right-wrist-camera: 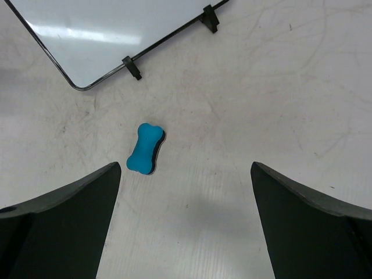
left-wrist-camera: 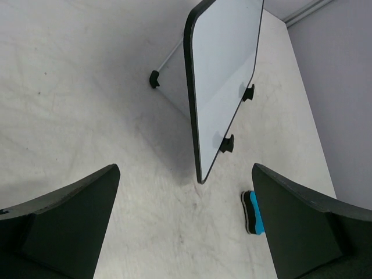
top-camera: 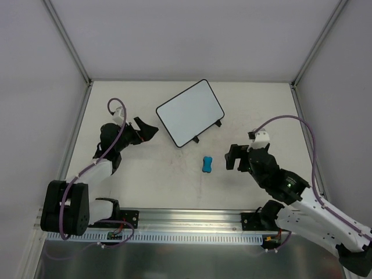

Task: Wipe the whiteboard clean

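Bottom of the top view: we note the ribbed aluminium rail (top-camera: 192,218) that carries both arm bases at the near edge of the pale, scuffed table (top-camera: 163,180).

Lower right of centre, the black right gripper (top-camera: 231,158) has its fingers spread wide with nothing between them. Left of centre, the black left gripper (top-camera: 148,130) is likewise spread wide and holds nothing.

Between the two, nearer the right one, the small blue bone-shaped eraser (top-camera: 207,164) lies alone on the table.

Just beyond it, not touching, sits the small white rectangular whiteboard with a thin black frame (top-camera: 190,113). It is upper centre and turned diagonally, its two black feet on the edge facing the eraser. We see that it is propped.

Grey walls (top-camera: 192,35) close the far side.
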You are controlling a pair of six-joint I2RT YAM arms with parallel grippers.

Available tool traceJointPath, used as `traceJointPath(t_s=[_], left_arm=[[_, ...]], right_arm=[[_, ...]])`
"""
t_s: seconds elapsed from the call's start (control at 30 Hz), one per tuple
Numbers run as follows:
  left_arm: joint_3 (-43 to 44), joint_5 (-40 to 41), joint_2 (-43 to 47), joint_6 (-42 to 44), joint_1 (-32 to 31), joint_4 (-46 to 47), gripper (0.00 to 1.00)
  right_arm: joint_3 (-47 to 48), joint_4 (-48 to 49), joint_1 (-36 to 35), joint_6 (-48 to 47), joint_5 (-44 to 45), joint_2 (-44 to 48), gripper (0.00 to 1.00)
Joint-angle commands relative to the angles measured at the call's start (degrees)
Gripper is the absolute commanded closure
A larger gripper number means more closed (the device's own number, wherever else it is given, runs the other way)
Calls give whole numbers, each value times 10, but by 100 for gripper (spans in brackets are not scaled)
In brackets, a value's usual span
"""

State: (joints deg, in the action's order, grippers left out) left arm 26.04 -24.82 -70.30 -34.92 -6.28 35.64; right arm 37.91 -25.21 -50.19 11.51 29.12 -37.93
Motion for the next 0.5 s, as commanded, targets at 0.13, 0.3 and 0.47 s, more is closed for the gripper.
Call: traceJointPath(t_s=[0.13,0.3,0.47], left_arm=[[-54,40,184,32,4,-136,1],[-85,57,288,49,4,-202,1],[-124,77,380,69,4,-240,1]], right_arm=[[-42,4,4,-48,23,96,1],[-62,6,4,-65,41,103,1],[-102,49,4,-90,58,104,1]])
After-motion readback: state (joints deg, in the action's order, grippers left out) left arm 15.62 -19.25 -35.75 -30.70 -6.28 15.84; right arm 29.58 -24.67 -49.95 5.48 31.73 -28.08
